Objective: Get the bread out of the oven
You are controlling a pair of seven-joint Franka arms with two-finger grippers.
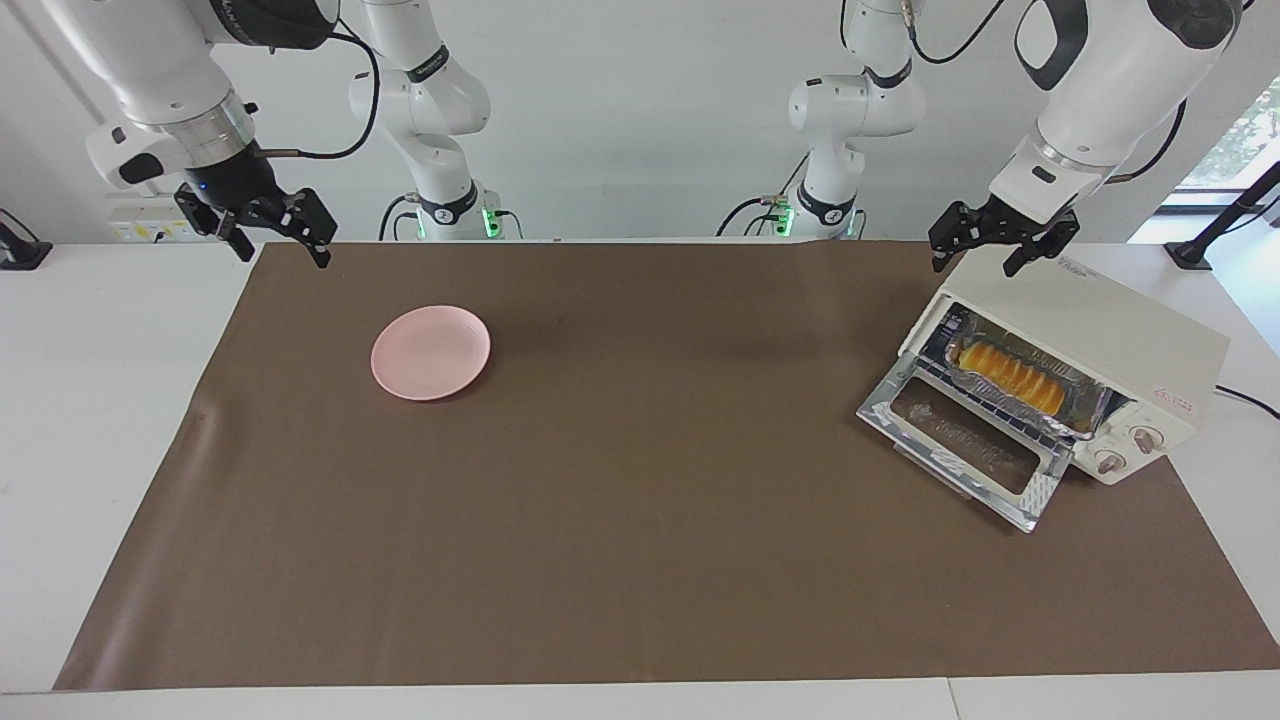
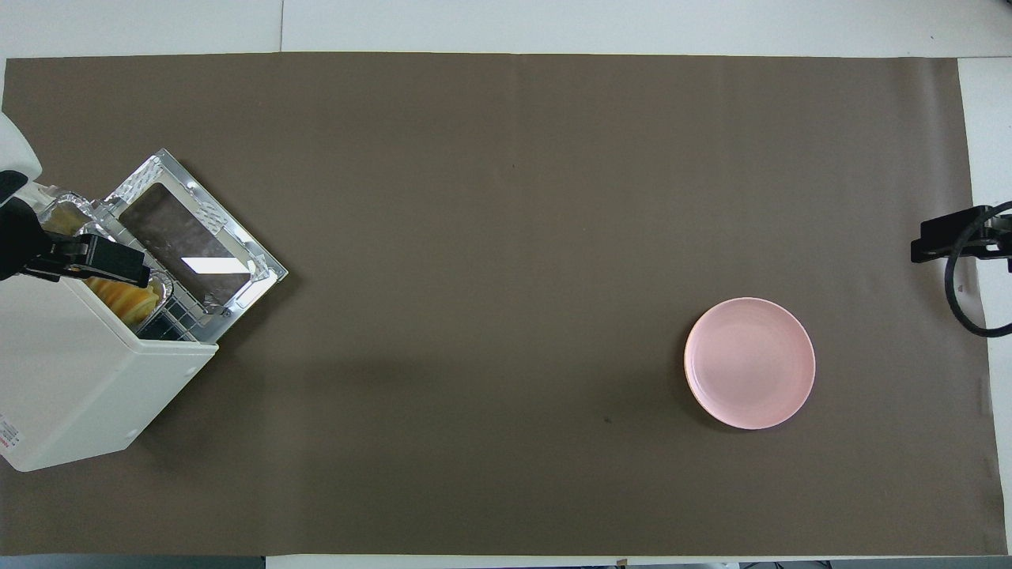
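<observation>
Bread [image 1: 1008,376] sits inside the oven [image 1: 1090,345], lying in a crinkled foil tray [image 1: 1085,405] on the wire rack; golden-orange, ridged loaf, seen thru the open front. Oven door [image 1: 965,448] is dropped down flat, glass panel facing up, w/ shiny metal frame. Oven stands at the left arm's end of the counter [image 1: 100,420], angled, two round knobs [image 1: 1128,449] beside the opening. It rests partly on a brown mat [image 1: 640,520] that covers most of the counter.

Left gripper [image 1: 985,248] hangs just above the oven's top edge, over the middle of the open front, not touching the bread; jaws spread, nothing between them. From overhead one dark finger shows over the oven's open mouth.

Right gripper [image 1: 280,240] is up in the air over the mat's edge at the right arm's end, jaws spread too, empty.

Pink plate [image 1: 431,352] lies on the mat toward the right arm's end, well apart from the oven, nothing on it.
</observation>
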